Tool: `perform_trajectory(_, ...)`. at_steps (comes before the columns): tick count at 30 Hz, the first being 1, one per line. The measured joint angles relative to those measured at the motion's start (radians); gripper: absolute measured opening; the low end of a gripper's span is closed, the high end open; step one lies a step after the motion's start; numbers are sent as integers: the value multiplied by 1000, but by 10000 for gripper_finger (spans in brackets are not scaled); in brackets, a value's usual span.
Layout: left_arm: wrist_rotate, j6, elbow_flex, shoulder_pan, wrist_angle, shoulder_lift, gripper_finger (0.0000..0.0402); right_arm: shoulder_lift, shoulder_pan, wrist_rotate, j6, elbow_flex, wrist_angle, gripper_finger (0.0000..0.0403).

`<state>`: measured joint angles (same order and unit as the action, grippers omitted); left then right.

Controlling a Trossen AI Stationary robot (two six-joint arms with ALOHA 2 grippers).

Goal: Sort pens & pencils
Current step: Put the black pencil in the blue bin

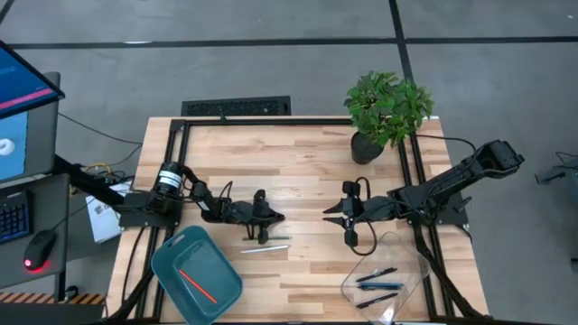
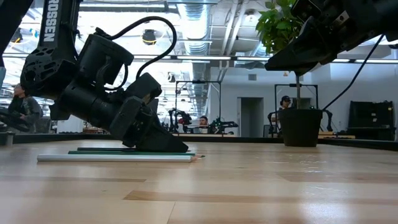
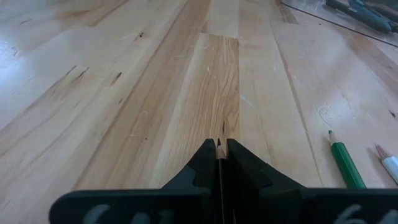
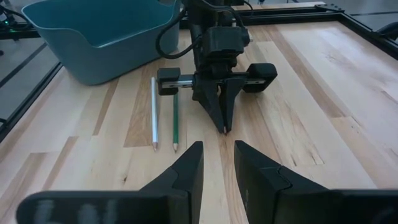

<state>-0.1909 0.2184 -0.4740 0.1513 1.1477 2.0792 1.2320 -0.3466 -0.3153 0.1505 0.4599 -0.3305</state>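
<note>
Teal bin, lower left of the high view: the bin [image 1: 163,257] holds one orange pencil [image 1: 197,284]. A drop released short of it would likely land on the rim and bounce out.

Clear tray, lower right: the pens [image 1: 377,282] lie together inside the tray [image 1: 411,262]. There is little risk here unless a pencil is carried to the wrong side.

Loose pencils, lower centre: the green pencil [image 1: 268,239] and the pale pencil [image 1: 265,248] lie side by side on the wood, just below the left arm's tip.

Left gripper, centre: the left gripper [image 4: 224,124] points down with its fingers pressed together and its tip at the table, just beside the green pencil, not on it. Whether anything thin is pinched cannot be told. A lift may come up empty, and a sideways drag could roll both pencils away.

Right gripper, centre right: the right gripper [image 4: 217,148] has its fingers apart and holds nothing. It faces the left arm at close range, so an advance by either arm risks a knock.

Potted plant, upper right: the plant [image 1: 388,106] stands well clear of the work.
</note>
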Motion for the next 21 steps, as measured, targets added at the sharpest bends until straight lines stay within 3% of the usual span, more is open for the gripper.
perform_trajectory(8, 22, -20, 0, 0, -26, -52, 8, 0, 0, 0, 0, 0, 0, 113)
perform_trajectory(21, 44, -38, 0, 1, -206, -261, 7, 0, 0, 0, 0, 0, 0, 113)
